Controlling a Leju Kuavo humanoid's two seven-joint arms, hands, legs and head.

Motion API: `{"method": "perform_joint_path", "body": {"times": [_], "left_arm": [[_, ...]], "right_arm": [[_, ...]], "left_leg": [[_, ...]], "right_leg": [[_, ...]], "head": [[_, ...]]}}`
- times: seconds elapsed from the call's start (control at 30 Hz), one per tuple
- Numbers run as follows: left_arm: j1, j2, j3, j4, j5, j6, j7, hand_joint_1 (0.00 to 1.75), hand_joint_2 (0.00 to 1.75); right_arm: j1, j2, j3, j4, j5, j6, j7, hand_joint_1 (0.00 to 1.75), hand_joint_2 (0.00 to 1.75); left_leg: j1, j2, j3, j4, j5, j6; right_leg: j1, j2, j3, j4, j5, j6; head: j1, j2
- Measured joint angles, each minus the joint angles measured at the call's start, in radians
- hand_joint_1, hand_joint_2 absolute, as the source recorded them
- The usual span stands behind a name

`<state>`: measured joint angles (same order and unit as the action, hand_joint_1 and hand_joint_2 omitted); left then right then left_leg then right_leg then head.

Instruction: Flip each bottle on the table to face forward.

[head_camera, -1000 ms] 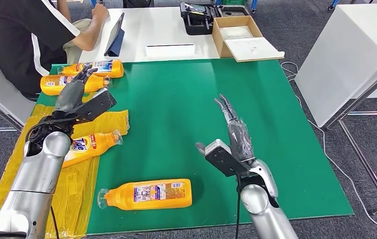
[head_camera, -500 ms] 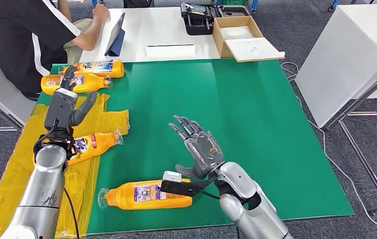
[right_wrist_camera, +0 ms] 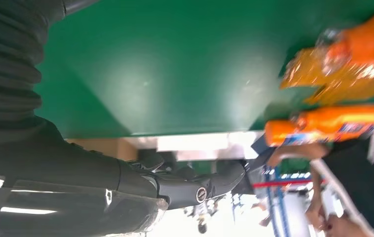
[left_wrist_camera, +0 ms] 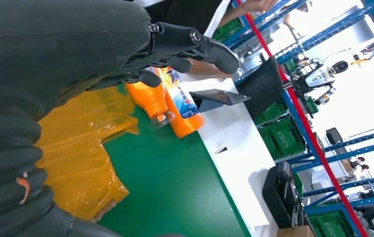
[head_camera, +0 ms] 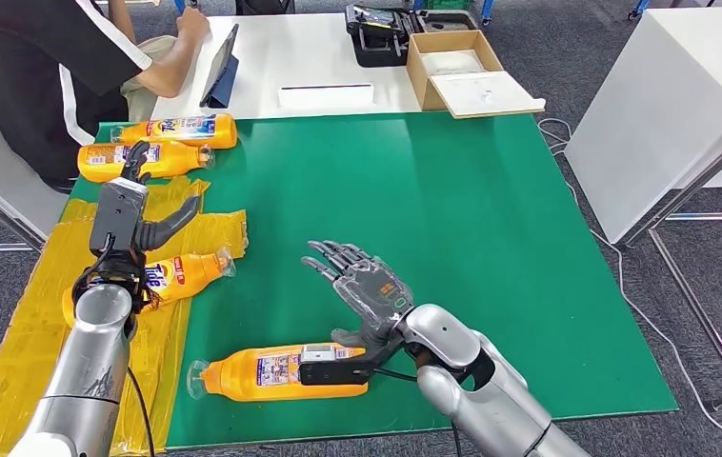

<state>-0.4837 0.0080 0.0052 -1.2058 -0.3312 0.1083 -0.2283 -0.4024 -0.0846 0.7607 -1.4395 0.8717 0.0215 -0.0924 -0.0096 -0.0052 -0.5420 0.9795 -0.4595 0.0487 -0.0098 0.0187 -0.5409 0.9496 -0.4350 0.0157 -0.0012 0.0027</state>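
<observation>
- Your right hand [head_camera: 369,290] was open, fingers spread, holding nothing, just above and behind the nearest bottle [head_camera: 281,371].
- That bottle lay on the green surface [head_camera: 452,190], long axis crosswise, cap toward your left.
- Left hand [head_camera: 133,214] looked empty, hovering by the other bottles; right was nearer.

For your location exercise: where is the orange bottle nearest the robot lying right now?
In the head view, the orange bottle lies on its side on the green mat near its front edge, just below the open right hand.

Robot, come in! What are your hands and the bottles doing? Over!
Both hands open: left hand, right hand above nearest bottle. Four bottles lying flat. Nothing in the way.
</observation>
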Motion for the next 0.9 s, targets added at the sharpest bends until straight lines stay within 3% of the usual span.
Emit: {"method": "perform_joint_path", "body": {"times": [0.3, 0.7, 0.9], "left_arm": [[-0.010, 0.000, 0.011, 0.071, 0.027, 0.006, -0.020, 0.00, 1.75], [-0.034, 0.000, 0.026, 0.144, 0.044, 0.027, -0.029, 0.00, 1.75], [-0.039, 0.001, 0.031, 0.164, 0.047, 0.043, -0.032, 0.00, 1.75]], "right_arm": [[-0.072, -0.026, 0.092, 0.015, -0.132, 0.062, -0.039, 0.00, 1.75], [-0.047, -0.037, 0.108, -0.025, -0.406, 0.104, -0.076, 0.00, 1.75], [-0.004, -0.034, 0.108, -0.029, -0.447, 0.108, -0.078, 0.00, 1.75]], "left_leg": [[0.000, 0.000, 0.001, 0.000, 0.000, 0.000], [0.000, 0.000, 0.001, 0.000, 0.000, 0.000], [0.000, 0.000, 0.000, 0.000, 0.000, 0.000]], "right_leg": [[0.000, 0.000, 0.000, 0.000, 0.000, 0.000], [0.000, 0.000, 0.000, 0.000, 0.000, 0.000], [0.000, 0.000, 0.000, 0.000, 0.000, 0.000]], "head": [[0.000, 0.000], [0.000, 0.000], [0.000, 0.000]]}}
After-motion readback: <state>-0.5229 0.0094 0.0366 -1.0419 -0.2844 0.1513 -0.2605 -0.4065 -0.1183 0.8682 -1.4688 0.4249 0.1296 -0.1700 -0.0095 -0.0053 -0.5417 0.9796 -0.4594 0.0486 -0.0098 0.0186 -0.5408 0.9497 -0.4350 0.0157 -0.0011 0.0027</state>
